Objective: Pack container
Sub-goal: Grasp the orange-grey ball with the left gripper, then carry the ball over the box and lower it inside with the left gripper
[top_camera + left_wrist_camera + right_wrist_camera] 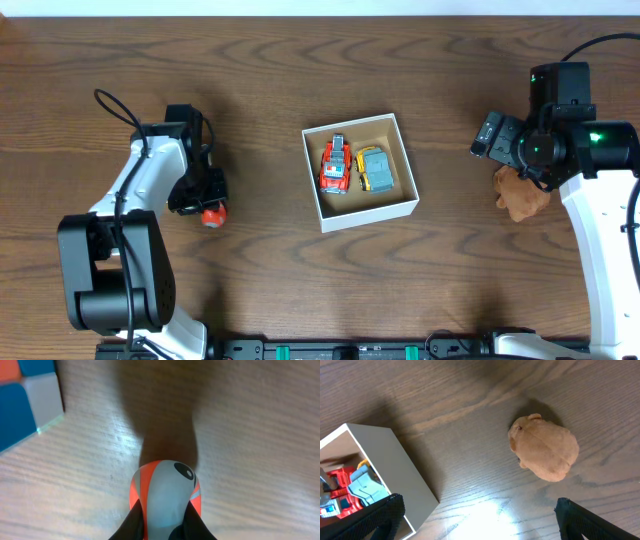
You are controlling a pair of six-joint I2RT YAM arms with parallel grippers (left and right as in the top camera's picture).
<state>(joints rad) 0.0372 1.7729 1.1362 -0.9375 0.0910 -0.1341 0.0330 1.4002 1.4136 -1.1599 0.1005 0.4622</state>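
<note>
left gripper (165, 527): fingers (131, 530) pressed in on both sides of the orange-grey toy (167, 490), pinching it, left side of the table. right gripper (482, 520): spread wide, touching nothing, brown plush (544, 447) just beyond it, far right. container (368, 212) mid-table: white walls, brown inside, holding a red car (335, 166) and a yellow-grey car (375, 170) side by side.

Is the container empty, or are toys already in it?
Partly filled: the container holds a red toy truck and a yellow-grey toy car side by side, with bare brown floor left.
</note>
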